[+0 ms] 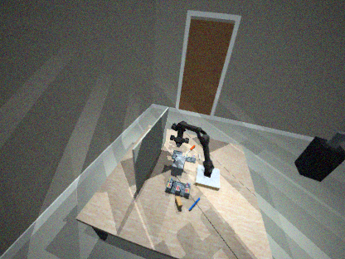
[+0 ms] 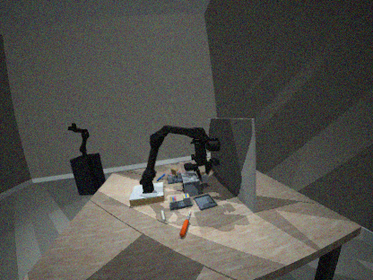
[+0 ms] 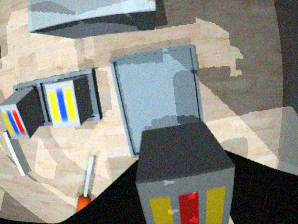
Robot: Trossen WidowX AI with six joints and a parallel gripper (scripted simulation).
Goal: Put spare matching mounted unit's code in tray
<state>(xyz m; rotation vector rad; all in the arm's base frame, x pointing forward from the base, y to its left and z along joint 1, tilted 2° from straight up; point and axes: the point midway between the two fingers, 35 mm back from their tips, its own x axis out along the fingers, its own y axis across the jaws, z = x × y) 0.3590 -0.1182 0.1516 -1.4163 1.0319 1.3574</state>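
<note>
Spare [image 3: 186, 192] — yellow-red-yellow stripes — clamped in the jaws above tray [image 3: 156, 99].

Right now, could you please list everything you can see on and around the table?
Held spare: one, grey, yellow-red-yellow stripes, in the hand above the table.
Tray: one, grey, flat on the table below the held spare.
Other spares: two, grey; one striped yellow-blue-yellow, one partly cut off, beside the tray.
Screwdriver: one, orange handle, near the table's front.
Blue pen: one, on the table.
Upright panel: one, grey, standing on the table.
Door: one, brown, back wall.
Black stand: one, on the floor.
Arm: one, black, on a white base.
Hand: one, shut on the held spare.
</note>
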